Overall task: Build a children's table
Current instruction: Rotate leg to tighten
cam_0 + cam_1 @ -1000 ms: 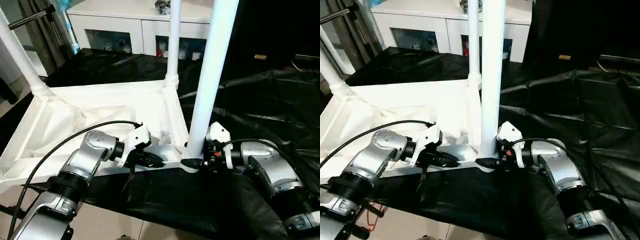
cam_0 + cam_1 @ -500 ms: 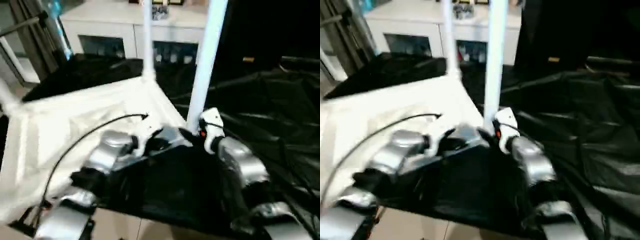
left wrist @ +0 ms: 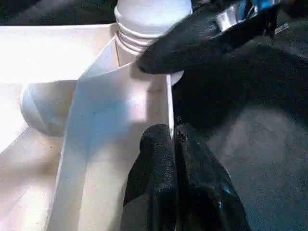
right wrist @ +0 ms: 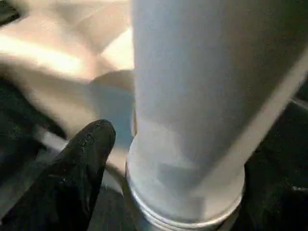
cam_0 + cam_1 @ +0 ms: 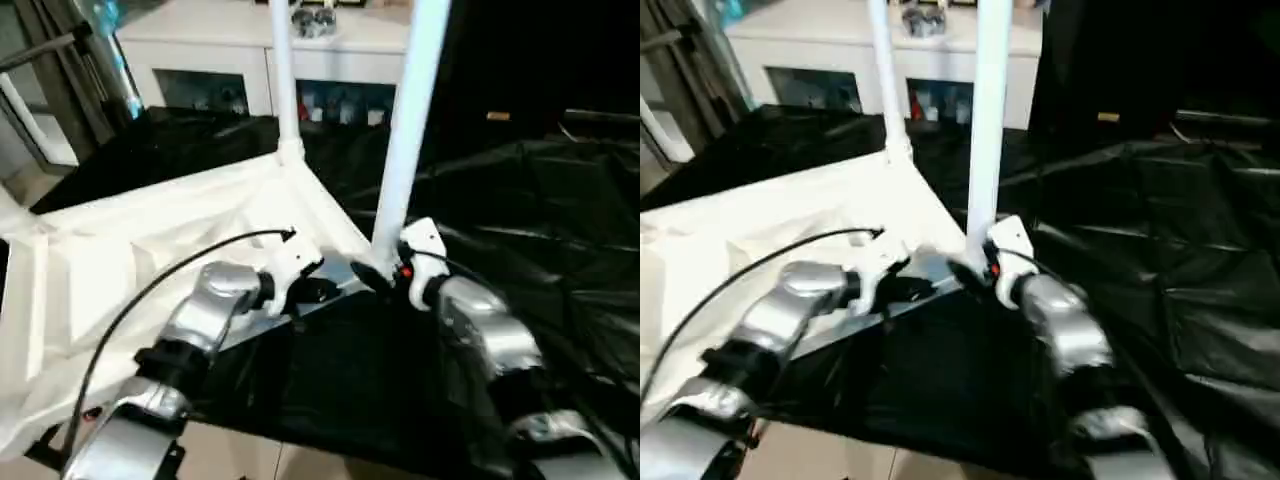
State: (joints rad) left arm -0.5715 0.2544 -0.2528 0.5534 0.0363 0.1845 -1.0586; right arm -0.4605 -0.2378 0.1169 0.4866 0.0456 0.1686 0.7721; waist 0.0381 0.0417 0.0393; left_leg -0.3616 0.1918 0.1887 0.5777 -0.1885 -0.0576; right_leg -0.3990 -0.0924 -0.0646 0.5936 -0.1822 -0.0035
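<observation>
Fingers (image 3: 163, 183) of the left gripper (image 5: 318, 291) were pinched shut on the upturned tabletop's (image 5: 120, 260) near rim; the right gripper's (image 5: 375, 277) fingers (image 4: 82, 163) stood apart around the corner leg (image 5: 405, 130). Black sheeting (image 5: 540, 200) covered the bench, with a white cabinet (image 5: 230, 60) behind. Since a second earlier the right fingers had spread wider.

The tabletop (image 5: 150, 260) has swung since a second ago: its near rim, then almost level across the frame, now slants from lower left up to the right. The far leg (image 5: 283, 80) sits further left. The right pincer (image 5: 380, 275) has loosened around the near leg (image 5: 405, 130).
</observation>
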